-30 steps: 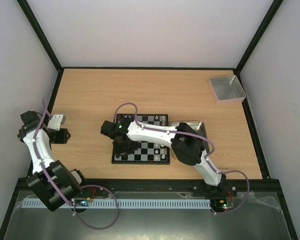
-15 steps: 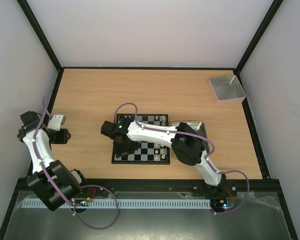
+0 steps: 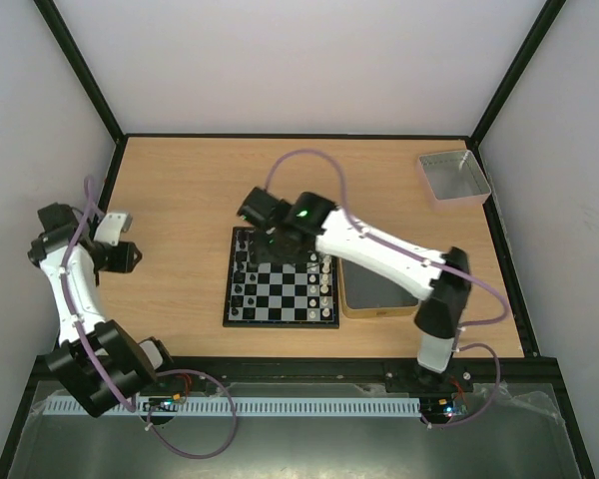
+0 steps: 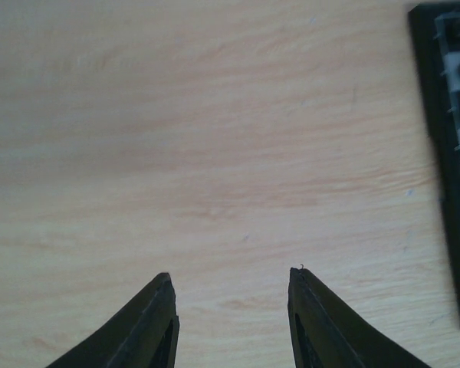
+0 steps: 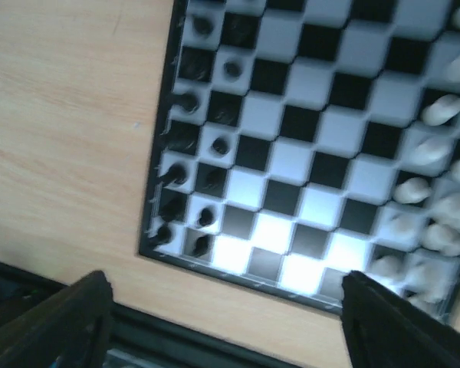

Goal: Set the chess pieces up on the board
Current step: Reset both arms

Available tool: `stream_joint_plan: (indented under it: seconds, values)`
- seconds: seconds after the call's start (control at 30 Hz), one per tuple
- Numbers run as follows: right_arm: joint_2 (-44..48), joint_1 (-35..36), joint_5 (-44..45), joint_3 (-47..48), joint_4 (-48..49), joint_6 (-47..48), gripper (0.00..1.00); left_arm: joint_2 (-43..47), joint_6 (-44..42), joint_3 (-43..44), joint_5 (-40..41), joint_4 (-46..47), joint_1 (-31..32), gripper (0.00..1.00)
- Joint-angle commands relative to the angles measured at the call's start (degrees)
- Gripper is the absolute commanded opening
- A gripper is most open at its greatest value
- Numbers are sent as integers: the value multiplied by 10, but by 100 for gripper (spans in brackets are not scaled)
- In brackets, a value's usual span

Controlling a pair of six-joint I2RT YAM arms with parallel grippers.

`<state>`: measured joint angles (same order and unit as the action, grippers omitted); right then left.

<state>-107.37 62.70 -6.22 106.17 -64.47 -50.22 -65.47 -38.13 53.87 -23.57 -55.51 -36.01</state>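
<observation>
The board (image 3: 280,291) lies mid-table, with black chess pieces (image 3: 242,277) standing in its two left columns and cream chess pieces (image 3: 325,281) along its right side. In the right wrist view the black pieces (image 5: 185,172) and cream pieces (image 5: 433,188) stand on the board (image 5: 307,165). My right gripper (image 3: 277,236) hovers over the board's far edge, and its jaws (image 5: 230,307) stand wide open with nothing between them. My left gripper (image 3: 128,257) is far left of the board. It (image 4: 231,274) is open over bare wood, and the board's rim (image 4: 429,115) shows at the right.
A gold-rimmed tin (image 3: 351,299) with a dark inside sits against the board's right side, partly under the right arm. A clear grey tray (image 3: 454,178) stands at the back right corner. Black frame rails edge the table.
My right arm has lifted off the board's left side and swung to its far edge, opening its jaws wide. The black pieces there are uncovered. The left arm has shifted slightly.
</observation>
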Motion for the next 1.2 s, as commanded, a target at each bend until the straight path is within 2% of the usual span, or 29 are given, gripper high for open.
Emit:
stream_joint_plan:
  seconds: [0.0, 0.07, 0.1, 0.33, 0.43, 0.5, 0.6, 0.67, 0.83, 1.17]
  values:
    - [79, -50, 86, -63, -29, 9, 86, -16, 48, 72, -22, -36, 73, 41]
    - [104, -66, 106, -82, -26, 15, 88, -11, 78, 91, -12, -37, 127, 47]
    - [114, -71, 119, -89, -24, 18, 99, -6, 92, 97, -3, -37, 158, 50]
    - [199, -103, 188, -193, -2, 25, 97, 3, 204, 121, 96, -28, 406, 64]
    - [257, -125, 175, -254, 41, 29, 97, 1, 218, 134, 116, -34, 492, 79]
    - [298, -133, 162, -298, 70, 30, 97, -10, 211, 148, 105, -52, 497, 93]
    - [340, -134, 169, -326, 80, 32, 97, -9, 203, 153, 101, -67, 526, 98]
    - [355, -134, 169, -339, 75, 38, 97, -2, 199, 150, 109, -71, 554, 99]
    - [377, -134, 165, -365, 73, 42, 97, -1, 193, 148, 101, -75, 575, 99]
    - [393, -134, 151, -385, 79, 40, 97, 6, 195, 143, 105, -68, 580, 99]
